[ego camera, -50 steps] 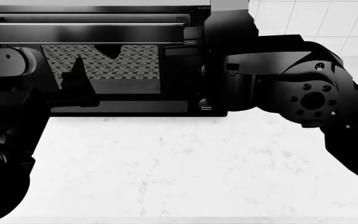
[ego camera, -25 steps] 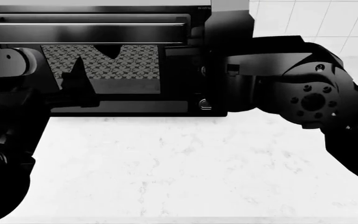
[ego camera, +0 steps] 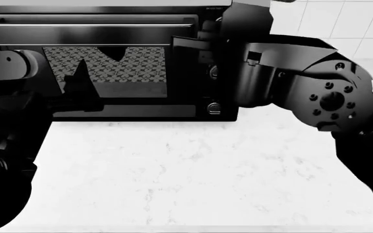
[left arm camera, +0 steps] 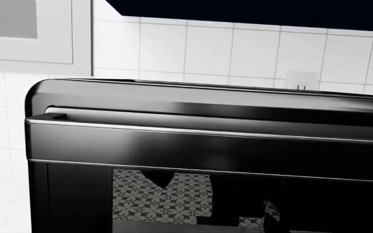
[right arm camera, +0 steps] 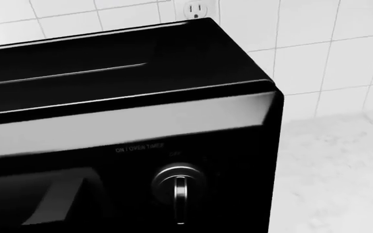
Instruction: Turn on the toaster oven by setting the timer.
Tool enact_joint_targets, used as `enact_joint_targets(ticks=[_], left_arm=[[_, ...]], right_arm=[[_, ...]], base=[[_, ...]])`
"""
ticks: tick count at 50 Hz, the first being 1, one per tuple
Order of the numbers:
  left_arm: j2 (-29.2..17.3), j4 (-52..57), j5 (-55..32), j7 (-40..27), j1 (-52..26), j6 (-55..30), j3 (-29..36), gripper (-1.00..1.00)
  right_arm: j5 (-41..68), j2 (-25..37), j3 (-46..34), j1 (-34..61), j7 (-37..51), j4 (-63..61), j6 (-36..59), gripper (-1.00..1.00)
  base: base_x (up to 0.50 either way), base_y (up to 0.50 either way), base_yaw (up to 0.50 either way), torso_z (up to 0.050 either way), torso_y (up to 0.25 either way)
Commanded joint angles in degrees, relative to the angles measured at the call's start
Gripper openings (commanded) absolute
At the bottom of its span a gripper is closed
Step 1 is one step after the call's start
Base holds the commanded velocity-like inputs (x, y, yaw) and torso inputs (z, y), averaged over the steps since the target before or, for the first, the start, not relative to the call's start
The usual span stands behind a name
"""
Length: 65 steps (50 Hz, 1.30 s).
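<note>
The black toaster oven point(ego camera: 109, 104) stands at the back of the counter, with its bar handle point(ego camera: 89, 34) and patterned glass door point(ego camera: 118, 68). It also fills the left wrist view point(left arm camera: 206, 145) and the right wrist view point(right arm camera: 109, 73). The timer point(right arm camera: 178, 187) is the top dial under small white lettering, its pointer straight down. In the head view my right gripper point(ego camera: 203, 43) hides it. The gripper is up against the top of the knob column, jaws not readable. Two lower knobs point(ego camera: 213, 108) show below it. My left gripper point(ego camera: 79, 85) is a dark shape before the door.
White marble countertop point(ego camera: 186, 174) stretches in front of the oven. A tiled wall point(ego camera: 342, 24) is behind, with an outlet point(right arm camera: 196, 9) above the oven's right end. A dark cabinet underside point(left arm camera: 271, 12) hangs overhead. My right forearm point(ego camera: 322, 97) crosses the right side.
My right arm has risen and pushed in towards the top of the knob column, uncovering the middle knob. The left arm and the oven have not moved.
</note>
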Motion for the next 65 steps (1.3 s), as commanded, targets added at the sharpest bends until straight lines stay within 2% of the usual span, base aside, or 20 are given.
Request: enact_joint_targets(ticks=[1, 28, 65], left_arm=[[-0.2, -0.1, -0.1, -0.2, 0.0, 0.2, 0.1, 1.0], [-0.3, -0.3, 0.2, -0.1, 0.1, 0.9, 0.8, 1.0], [-0.7, -0.5, -0.1, -0.6, 0.3, 1.6, 1.1, 1.0]], right_arm=[[2.2, -0.1, 2.4, -2.0, -0.7, 1.6, -3.0, -1.0], [7.1, 0.0, 7.8, -6.5, -0.3, 0.4, -9.7, -1.0], [9.9, -1.5, 11.1, -9.6, -0.6, 0.5, -15.0, -1.0]], base=[[0.0, 0.0, 0.0, 0.0, 0.0], [0.0, 0.0, 0.0, 0.0, 0.0], [0.0, 0.0, 0.0, 0.0, 0.0]])
